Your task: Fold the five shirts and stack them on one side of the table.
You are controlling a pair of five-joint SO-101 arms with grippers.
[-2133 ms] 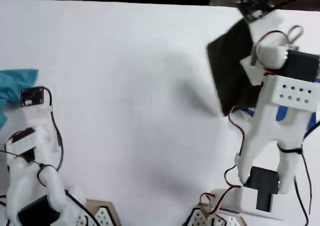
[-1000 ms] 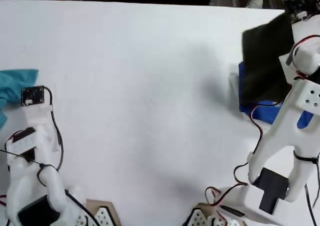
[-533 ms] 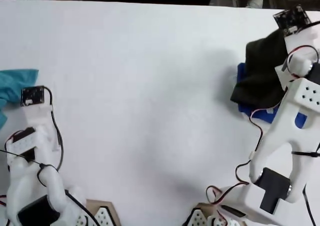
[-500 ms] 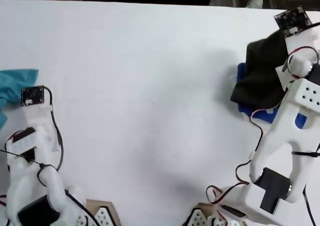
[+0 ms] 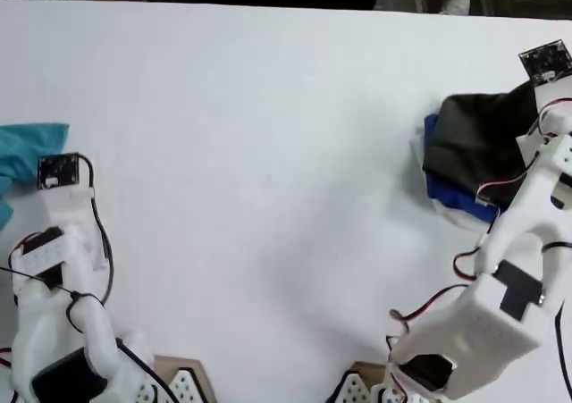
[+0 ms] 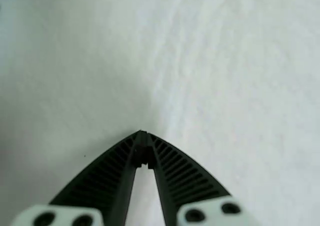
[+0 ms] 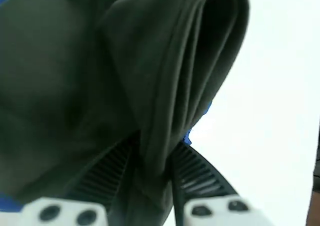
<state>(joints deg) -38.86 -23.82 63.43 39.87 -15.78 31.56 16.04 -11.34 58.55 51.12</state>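
**A:** What has the right end effector point(image 7: 152, 158) got?

**B:** It's clamped on the folded edge of the dark shirt point(image 7: 100, 70). That shirt lies on top of the blue shirt point(image 5: 458, 197), at the right side of the bench point(image 5: 250, 153).

**A:** So the step is setting it down?

**B:** I'd judge so. Lower until the cloth rests flat and release. Then lift straight up, so the fold isn't dragged open or the pile shoved.

**A:** And the left end effector point(image 6: 142, 142)?

**B:** Closed on nothing, above bare bench.

**A:** Which view helps most?

**B:** The right wrist view gives the pinch on the layers. The high view gives how the dark shirt overlaps the blue one, plus a teal shirt point(image 5: 31, 148) lying at the left edge.
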